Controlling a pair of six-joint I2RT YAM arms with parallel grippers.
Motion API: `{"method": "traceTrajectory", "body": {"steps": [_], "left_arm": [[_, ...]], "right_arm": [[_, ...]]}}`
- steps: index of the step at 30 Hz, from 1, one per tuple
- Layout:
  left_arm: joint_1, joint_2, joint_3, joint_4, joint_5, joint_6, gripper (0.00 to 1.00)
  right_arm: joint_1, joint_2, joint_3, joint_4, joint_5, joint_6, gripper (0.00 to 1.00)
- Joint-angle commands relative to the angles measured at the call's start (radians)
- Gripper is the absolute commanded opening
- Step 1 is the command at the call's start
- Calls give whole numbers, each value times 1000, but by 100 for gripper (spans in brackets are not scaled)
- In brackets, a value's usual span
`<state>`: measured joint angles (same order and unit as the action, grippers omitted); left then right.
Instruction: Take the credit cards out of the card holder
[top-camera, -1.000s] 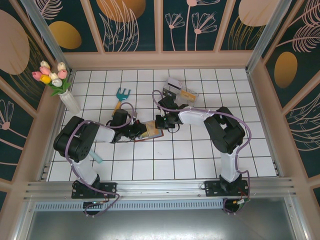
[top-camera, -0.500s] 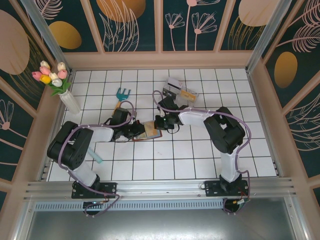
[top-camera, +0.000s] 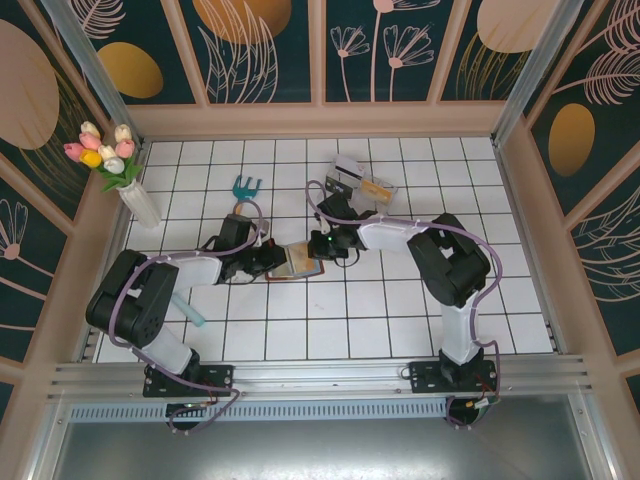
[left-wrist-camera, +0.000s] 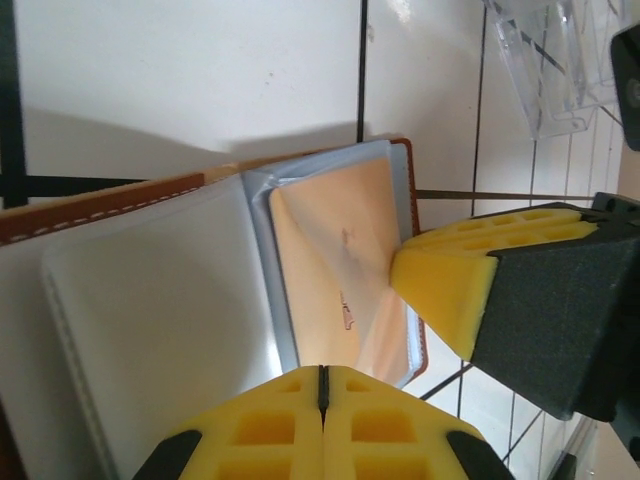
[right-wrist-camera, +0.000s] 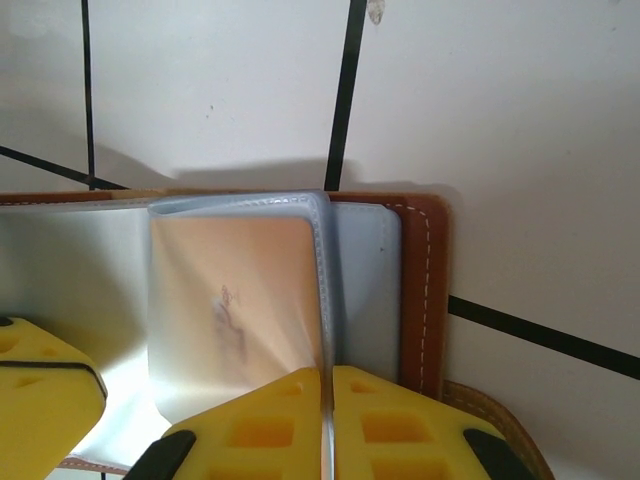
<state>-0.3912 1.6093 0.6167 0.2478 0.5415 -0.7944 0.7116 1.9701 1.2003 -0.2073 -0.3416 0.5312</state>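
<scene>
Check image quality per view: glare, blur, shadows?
Top external: even light, sharp, card holder small. Left wrist: plastic sleeve washed out, left tool soft up close. Right wrist: card hazy behind plastic, card holder's shadow on tile.

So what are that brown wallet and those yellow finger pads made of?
The card holder looks like brown leather, given its stitched edge; its inner sleeves seem glossy translucent plastic. The yellow pads look like matte foam or rubber, moulded with square pockets.
</scene>
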Motion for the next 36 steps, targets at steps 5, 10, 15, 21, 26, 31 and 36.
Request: {"method": "traceTrajectory", "body": {"steps": [5, 10, 15, 21, 26, 31, 36], "left_arm": [[6, 57, 17, 2, -3, -28, 8], [5, 98, 41, 4, 2, -40, 8], [5, 98, 65, -33, -15, -31, 8], [4, 99, 89, -80, -17, -11, 10], [5, 97, 105, -128, -11, -6, 10], [5, 81, 122, -168, -13, -6, 11], [3, 46, 150, -196, -32, -39, 14]], "right_arm": [[-6, 41, -99, -89, -85, 24, 17], [-35, 1, -158, -14, -133, 59, 14], [-50, -32, -209, 78, -214, 84, 15], [-93, -90, -275, 190, -281, 126, 23], [-126, -113, -252, 214, -317, 130, 25], [-127, -133, -216, 216, -314, 144, 25], [-123, -176, -167, 161, -221, 136, 23]]}}
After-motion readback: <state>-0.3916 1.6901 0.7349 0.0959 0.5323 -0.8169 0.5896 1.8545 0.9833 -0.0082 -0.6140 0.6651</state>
